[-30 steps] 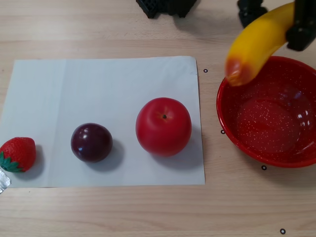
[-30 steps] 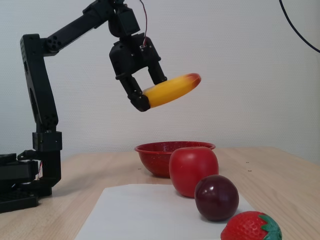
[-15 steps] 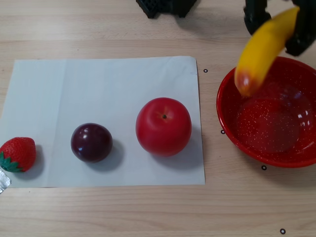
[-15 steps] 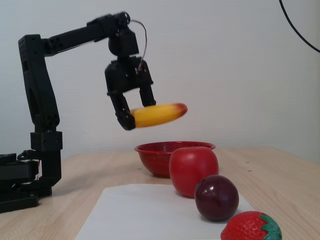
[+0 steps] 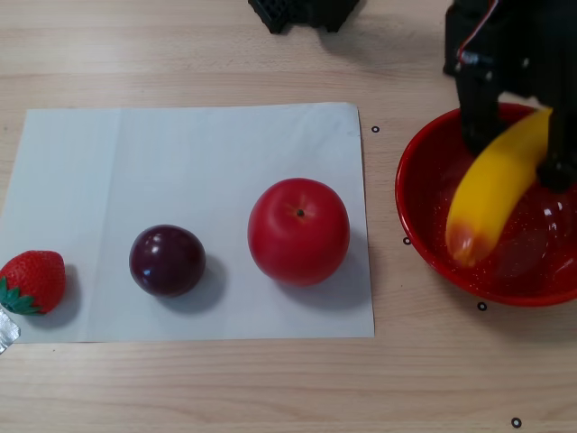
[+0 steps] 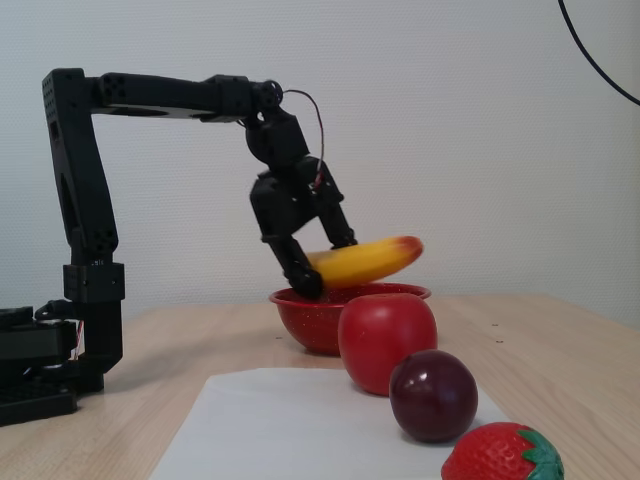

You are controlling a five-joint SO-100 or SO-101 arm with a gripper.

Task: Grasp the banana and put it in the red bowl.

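Note:
The yellow banana [image 5: 494, 197] hangs tilted just over the inside of the red bowl [image 5: 416, 212], its orange-tinged end pointing to the bowl's near left wall. My black gripper [image 5: 518, 159] is shut on the banana's upper half, one finger on each side. In the fixed view the banana [image 6: 368, 261] sits right above the bowl's rim [image 6: 303, 324], with the gripper [image 6: 325, 264] clamped on its left end. Whether the banana touches the bowl's bottom I cannot tell.
A white paper sheet [image 5: 180, 162] lies left of the bowl with a red apple [image 5: 298, 231], a dark plum [image 5: 167, 260] and a strawberry [image 5: 32, 280] on it. The arm's base [image 6: 50, 360] stands at the left in the fixed view.
The arm has stretched out and come down, carrying the banana from high above the bowl's far rim to just above the inside of the bowl. The grip has stayed shut.

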